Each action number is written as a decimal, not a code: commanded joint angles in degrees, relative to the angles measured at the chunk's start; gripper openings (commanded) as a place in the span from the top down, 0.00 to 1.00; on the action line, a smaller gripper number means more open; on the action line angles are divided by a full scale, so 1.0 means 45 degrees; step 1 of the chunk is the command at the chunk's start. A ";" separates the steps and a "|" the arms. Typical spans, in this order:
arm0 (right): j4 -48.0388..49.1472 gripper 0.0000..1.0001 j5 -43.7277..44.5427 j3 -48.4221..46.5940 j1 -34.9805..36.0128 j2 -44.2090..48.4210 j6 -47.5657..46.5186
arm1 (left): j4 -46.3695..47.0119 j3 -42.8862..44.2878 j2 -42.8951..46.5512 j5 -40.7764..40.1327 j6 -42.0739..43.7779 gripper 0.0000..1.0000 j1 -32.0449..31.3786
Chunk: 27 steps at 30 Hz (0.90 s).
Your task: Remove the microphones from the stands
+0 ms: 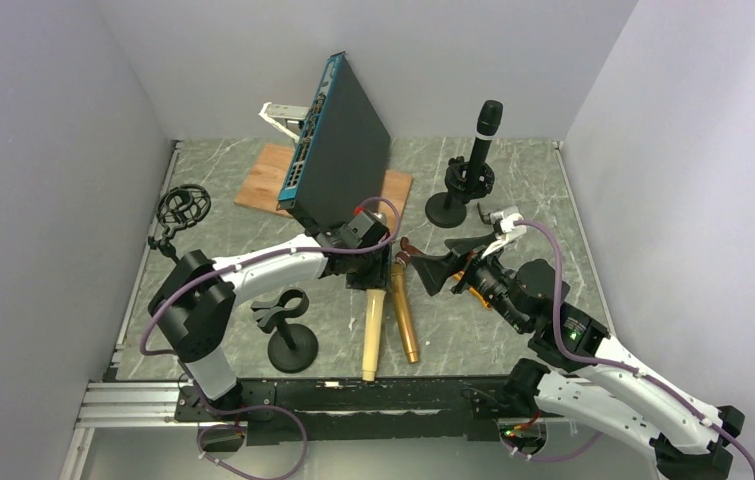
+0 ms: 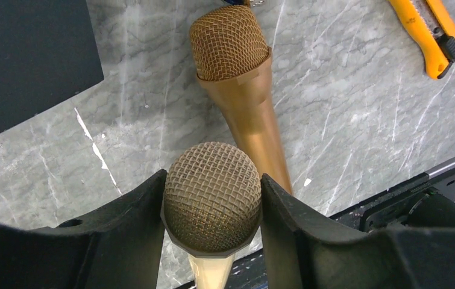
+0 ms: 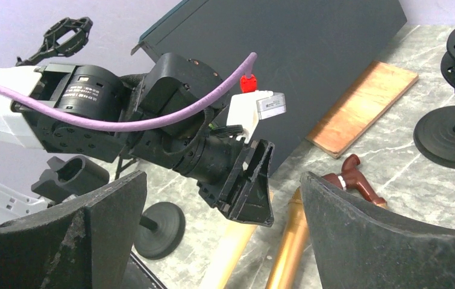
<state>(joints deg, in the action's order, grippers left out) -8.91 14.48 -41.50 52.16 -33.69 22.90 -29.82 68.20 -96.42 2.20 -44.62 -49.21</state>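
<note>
A cream microphone [image 1: 371, 335] is tilted over the marble table with its mesh head [image 2: 213, 195] between the fingers of my left gripper [image 2: 213, 180], which is shut on it. A gold microphone [image 2: 243, 78] lies right beside it, also in the top view [image 1: 405, 315]. An empty black stand [image 1: 291, 335] with a clip stands just left of them. A black microphone [image 1: 486, 125] sits upright in a second stand [image 1: 450, 205] at the back right. My right gripper [image 3: 222, 180] is open and empty, facing the left gripper from the right [image 1: 443, 272].
A black network switch [image 1: 338, 150] leans on a wooden board [image 1: 268, 175] at the back. A black shock mount [image 1: 183, 205] stands at the left. A yellow utility knife [image 2: 433, 33] and a dark red handle [image 3: 351, 174] lie near the microphones.
</note>
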 commanded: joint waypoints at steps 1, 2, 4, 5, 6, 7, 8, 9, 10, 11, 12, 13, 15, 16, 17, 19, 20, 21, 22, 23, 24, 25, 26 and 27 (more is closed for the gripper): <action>0.0075 0.01 -0.0015 -0.0309 -0.0005 -0.0011 -0.0273 | 0.0517 0.0439 -0.0356 -0.0196 0.0167 0.82 -0.0041; 0.0086 0.00 -0.0046 -0.0320 0.0016 -0.0059 -0.0297 | 0.0378 0.0562 -0.0473 -0.0244 0.0196 0.81 -0.0051; 0.0058 0.00 -0.0125 -0.0376 0.0002 -0.0169 -0.0341 | 0.0208 0.0754 -0.0662 -0.0232 0.0291 0.77 -0.0041; 0.0033 0.00 -0.0158 -0.0431 -0.0020 -0.0242 -0.0359 | 0.0222 0.0820 -0.0711 -0.0224 0.0329 0.74 -0.0026; 0.0027 0.00 -0.0211 -0.0469 -0.0013 -0.0315 -0.0376 | 0.0207 0.0861 -0.0720 -0.0260 0.0358 0.72 -0.0022; 0.0026 0.00 -0.0242 -0.0494 0.0000 -0.0365 -0.0380 | 0.0146 0.0935 -0.0716 -0.0364 0.0415 0.68 -0.0021; 0.0046 0.00 -0.0277 -0.0504 -0.0008 -0.0418 -0.0395 | 0.0061 0.1020 -0.0721 -0.0438 0.0422 0.65 -0.0007; 0.0073 0.00 -0.0301 -0.0505 0.0000 -0.0449 -0.0402 | -0.0043 0.1101 -0.0704 -0.0448 0.0414 0.63 0.0017; 0.0098 0.00 -0.0324 -0.0505 0.0002 -0.0475 -0.0401 | -0.0115 0.1170 -0.0675 -0.0449 0.0439 0.61 0.0057; 0.0103 0.00 -0.0327 -0.0505 -0.0008 -0.0498 -0.0415 | -0.0143 0.1208 -0.0620 -0.0459 0.0457 0.58 0.0086; 0.0109 0.00 -0.0327 -0.0530 -0.0009 -0.0518 -0.0419 | -0.0166 0.1225 -0.0533 -0.0450 0.0489 0.54 0.0141; 0.0110 0.00 -0.0327 -0.0535 -0.0009 -0.0535 -0.0410 | -0.0154 0.1244 -0.0427 -0.0449 0.0556 0.49 0.0177; 0.0121 0.00 -0.0299 -0.0515 -0.0009 -0.0522 -0.0420 | -0.0254 0.1340 -0.0196 -0.0449 0.0617 0.43 0.0240; 0.0143 0.00 -0.0280 -0.0497 0.0000 -0.0506 -0.0420 | -0.0290 0.1383 -0.0072 -0.0449 0.0650 0.41 0.0277; 0.0160 0.00 -0.0270 -0.0460 -0.0016 -0.0497 -0.0420 | -0.0287 0.1398 0.0094 -0.0449 0.0689 0.39 0.0298; 0.0202 0.00 -0.0232 -0.0418 -0.0001 -0.0484 -0.0395 | -0.0331 0.1460 0.0291 -0.0449 0.0752 0.37 0.0325; 0.0209 0.00 -0.0230 -0.0392 -0.0008 -0.0497 -0.0400 | -0.0402 0.1520 0.0338 -0.0449 0.0792 0.37 0.0339; 0.0218 0.00 -0.0230 -0.0389 -0.0009 -0.0500 -0.0403 | -0.0530 0.1616 0.0383 -0.0449 0.0836 0.36 0.0349; 0.0204 0.00 -0.0230 -0.0388 -0.0014 -0.0518 -0.0391 | -0.0603 0.1696 0.0449 -0.0449 0.0875 0.36 0.0352; 0.0190 0.00 -0.0230 -0.0378 -0.0005 -0.0545 -0.0382 | -0.0646 0.1740 0.0546 -0.0449 0.0920 0.36 0.0357; 0.0193 0.00 -0.0230 -0.0372 -0.0008 -0.0544 -0.0366 | -0.0700 0.1773 0.0655 -0.0449 0.0952 0.36 0.0368; 0.0198 0.00 -0.0230 -0.0369 -0.0004 -0.0541 -0.0362 | -0.0741 0.1796 0.0798 -0.0449 0.0983 0.35 0.0359; 0.0201 0.00 -0.0212 -0.0352 -0.0009 -0.0540 -0.0347 | -0.0702 0.1772 0.0970 -0.0439 0.1031 0.35 0.0368; 0.0202 0.00 -0.0210 -0.0349 -0.0017 -0.0523 -0.0342 | -0.0627 0.1708 0.1197 -0.0379 0.1061 0.36 0.0367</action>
<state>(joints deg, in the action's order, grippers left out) -9.93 13.41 -41.54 52.16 -36.38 22.02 -32.42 73.73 -95.98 1.13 -41.25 -47.59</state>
